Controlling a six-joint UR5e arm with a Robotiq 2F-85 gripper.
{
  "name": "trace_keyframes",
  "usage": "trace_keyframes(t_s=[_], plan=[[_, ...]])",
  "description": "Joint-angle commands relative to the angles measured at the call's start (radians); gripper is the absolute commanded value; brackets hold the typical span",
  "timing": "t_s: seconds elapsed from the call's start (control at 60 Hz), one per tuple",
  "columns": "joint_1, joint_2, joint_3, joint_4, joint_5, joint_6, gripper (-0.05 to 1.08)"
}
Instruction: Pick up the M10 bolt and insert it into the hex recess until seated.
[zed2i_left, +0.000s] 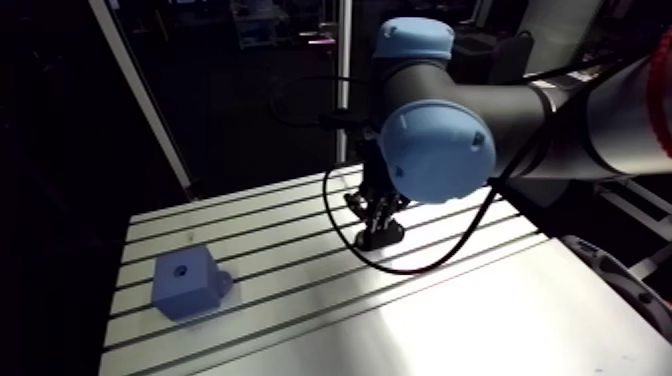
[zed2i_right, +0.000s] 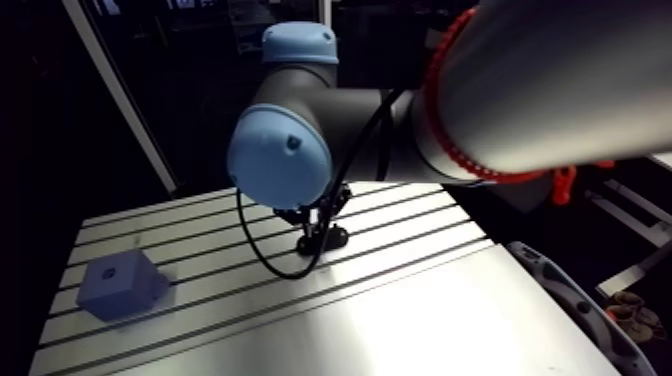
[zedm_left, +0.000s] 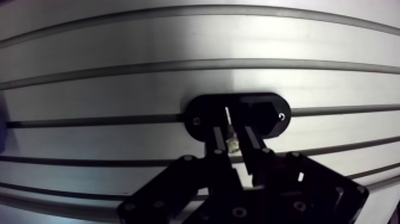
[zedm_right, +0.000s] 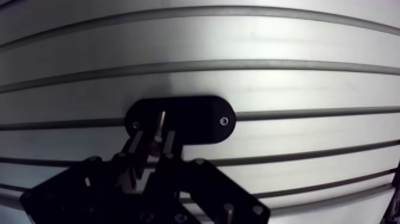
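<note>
Seeing my gripper (zedm_left: 231, 132) narrowed to a slit, fingers pinching the small bright M10 bolt (zedm_left: 231, 143), its long axis along the fingers, aimed at a black oval plate (zedm_left: 271, 116), plate lying on the slotted aluminium table (zedm_left: 178, 83), grooves running crosswise, blue block (zed2i_left: 185, 283) with a hole in its top well apart.

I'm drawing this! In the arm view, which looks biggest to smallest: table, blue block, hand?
1. table, by far.
2. blue block and hand look about alike, so I won't rank them.
</note>
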Motion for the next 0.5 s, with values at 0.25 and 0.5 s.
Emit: trace_keyframes(t_s=[0.25, 0.5], plan=[[0.006, -0.040, -0.031, 0.058, 0.004, 0.000, 0.80], [0.008, -0.102, -0.108, 0.167, 0.010, 0.002, 0.81]])
